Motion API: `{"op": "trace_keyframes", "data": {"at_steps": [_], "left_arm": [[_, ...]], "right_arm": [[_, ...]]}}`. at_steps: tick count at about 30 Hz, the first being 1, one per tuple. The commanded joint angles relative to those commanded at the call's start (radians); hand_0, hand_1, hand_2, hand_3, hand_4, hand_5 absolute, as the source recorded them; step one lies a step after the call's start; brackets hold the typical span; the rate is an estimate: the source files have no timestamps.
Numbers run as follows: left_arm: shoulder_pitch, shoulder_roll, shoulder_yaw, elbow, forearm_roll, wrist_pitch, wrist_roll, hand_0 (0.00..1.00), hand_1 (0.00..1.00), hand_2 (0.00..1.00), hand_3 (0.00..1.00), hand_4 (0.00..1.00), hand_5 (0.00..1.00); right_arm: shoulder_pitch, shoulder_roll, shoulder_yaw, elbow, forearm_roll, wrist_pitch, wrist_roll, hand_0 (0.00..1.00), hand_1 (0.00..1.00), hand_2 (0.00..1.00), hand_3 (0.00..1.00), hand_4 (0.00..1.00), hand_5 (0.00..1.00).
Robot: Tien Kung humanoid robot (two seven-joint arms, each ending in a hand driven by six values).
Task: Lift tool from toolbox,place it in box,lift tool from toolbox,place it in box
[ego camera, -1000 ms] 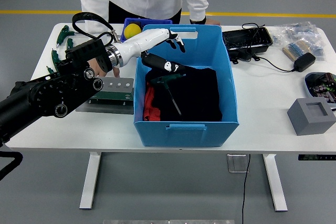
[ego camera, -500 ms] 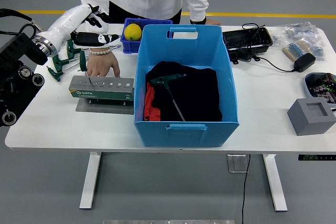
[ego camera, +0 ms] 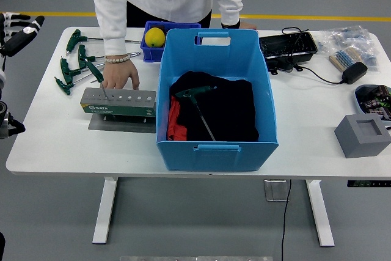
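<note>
Looking down from the head camera, I see only a sliver of my left hand [ego camera: 17,33] at the frame's left edge, level with the bench's [ego camera: 73,145] far left corner; a few dark fingertips poke in and the rest is cut off, so I cannot tell whether it is wide or closed. Nothing shows in it. My right hand is out of frame.

One tool [ego camera: 198,105] with a green T-handle lies in the blue box [ego camera: 217,148] at the bench's middle, on dark cloth [ego camera: 229,111], shaft slanting toward the near wall. The toolbox [ego camera: 119,103], a grey block with a row of holes, sits on a plate just left of the box.

A person stands at the far edge, cut off above the chest. One hand [ego camera: 119,77] rests fingers-down on the toolbox top, beside a T-wrench [ego camera: 96,76] standing in the leftmost hole. More green T-wrenches [ego camera: 74,65] lie loose near the far left corner; their count is hard to make out.
</note>
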Motion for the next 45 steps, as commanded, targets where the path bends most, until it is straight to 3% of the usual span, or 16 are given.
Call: {"op": "trace_keyframes", "data": {"at_steps": [1,5,19,26,30,45], "left_arm": [[0.009,-0.007,0.001,0.006,-0.039,0.023,0.021,0.382,0.450,0.583,0.651,0.817,0.662],[0.029,-0.021,0.021,0.028,-0.208,0.069,0.038,0.382,0.450,0.583,0.651,0.817,0.662],[-0.007,-0.003,0.168,0.072,-0.813,0.022,0.039,0.363,0.446,0.577,0.695,0.820,0.718],[-0.023,0.003,0.215,0.090,-1.073,0.039,0.047,0.343,0.431,0.569,0.719,0.836,0.695],[-0.028,0.004,0.228,0.095,-1.126,0.050,0.051,0.343,0.431,0.569,0.719,0.836,0.695],[-0.037,0.019,0.275,0.092,-1.143,0.024,0.079,0.332,0.415,0.562,0.739,0.814,0.743]], "right_arm": [[0.000,0.000,0.002,0.000,-0.002,0.000,-0.001,0.731,0.721,0.778,0.619,0.874,0.699],[0.000,0.002,0.005,0.001,-0.009,-0.001,-0.003,0.731,0.721,0.778,0.619,0.874,0.699],[0.002,0.002,0.017,0.002,-0.024,0.004,-0.007,0.730,0.721,0.777,0.620,0.873,0.696],[0.003,0.001,0.018,0.001,-0.024,0.005,-0.006,0.730,0.720,0.777,0.621,0.872,0.695],[0.004,0.001,0.018,0.001,-0.024,0.006,-0.006,0.730,0.720,0.777,0.621,0.872,0.695],[0.005,0.000,0.015,0.001,-0.020,0.006,-0.006,0.729,0.719,0.776,0.619,0.870,0.693]]}}
